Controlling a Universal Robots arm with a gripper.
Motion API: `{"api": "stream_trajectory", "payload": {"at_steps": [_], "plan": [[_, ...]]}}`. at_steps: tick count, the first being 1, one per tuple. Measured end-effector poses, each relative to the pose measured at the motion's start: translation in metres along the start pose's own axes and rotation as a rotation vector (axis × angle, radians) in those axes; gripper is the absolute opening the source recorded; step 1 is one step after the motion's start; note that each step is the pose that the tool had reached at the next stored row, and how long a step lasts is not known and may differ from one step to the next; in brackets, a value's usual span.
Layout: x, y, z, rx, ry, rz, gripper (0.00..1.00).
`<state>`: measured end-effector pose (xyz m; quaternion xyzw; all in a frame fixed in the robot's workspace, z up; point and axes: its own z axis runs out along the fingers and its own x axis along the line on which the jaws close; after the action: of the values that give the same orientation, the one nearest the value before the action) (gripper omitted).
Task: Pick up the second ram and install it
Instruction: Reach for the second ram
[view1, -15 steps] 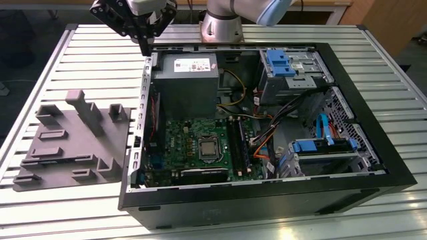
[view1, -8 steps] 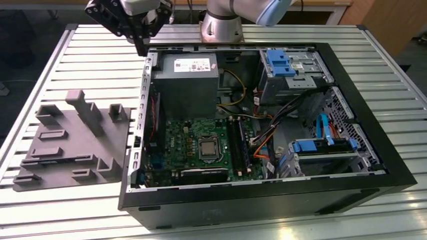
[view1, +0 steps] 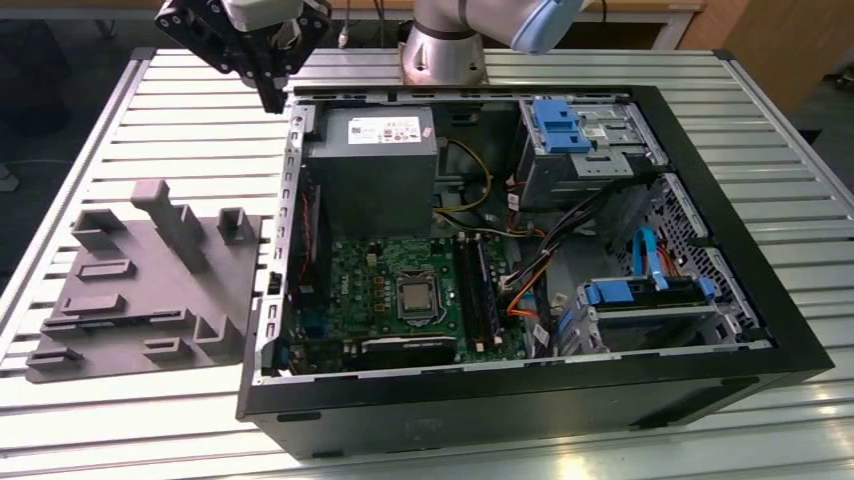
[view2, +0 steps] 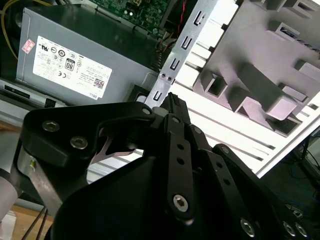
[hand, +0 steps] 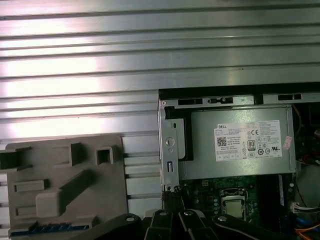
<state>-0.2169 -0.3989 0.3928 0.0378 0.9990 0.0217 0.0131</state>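
Closest to the wrist, the hand has its fingers drawn together to a single tip. Nothing shows between them, so I judge it clenched on nothing. In the exterior view it hangs high over the case's far corner on the exterior view's left, above the metal rear bracket and beside the power supply.

Just beyond, on the slatted table, the grey fixture sits just beside the case. In the first wrist view a thin dark strip lies along the fixture's side away from the hand. I take it for the second ram, though little of it shows.

To pick it up well, the fingers need to part first. They should then come straight down across the stick's long sides near its middle, square to it, so it lifts level. The fixture's upright posts stand between hand and stick, so crossing above them looks safer than weaving through. The bare table on that side gives free room.

Farthest, the memory slots run beside the processor socket. Cables crowd their other side and the case walls rise all round, leaving open room only from directly above.
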Motion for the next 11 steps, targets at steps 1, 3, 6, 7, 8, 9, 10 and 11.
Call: {"api": "stream_trajectory", "payload": {"at_steps": [1,3,6,7,8,9,10,11], "plan": [[0.0011,-0.0001,0.0000,0.0000,0.0001,0.000,0.11],[0.0033,-0.0002,0.0000,0.0000,0.0001,0.000,0.11],[0.0066,-0.0005,0.0000,0.0000,0.0000,0.000,0.11],[0.0076,-0.0006,0.0000,0.0000,0.0001,0.000,0.11],[0.0086,-0.0006,-0.0001,0.0000,0.0001,0.000,0.11],[0.0095,-0.0007,-0.0001,0.0000,0.0000,0.000,0.11],[0.0104,-0.0008,-0.0001,0.0000,0.0001,0.000,0.11],[0.0112,-0.0008,-0.0001,0.0000,0.0001,0.000,0.11]]}}
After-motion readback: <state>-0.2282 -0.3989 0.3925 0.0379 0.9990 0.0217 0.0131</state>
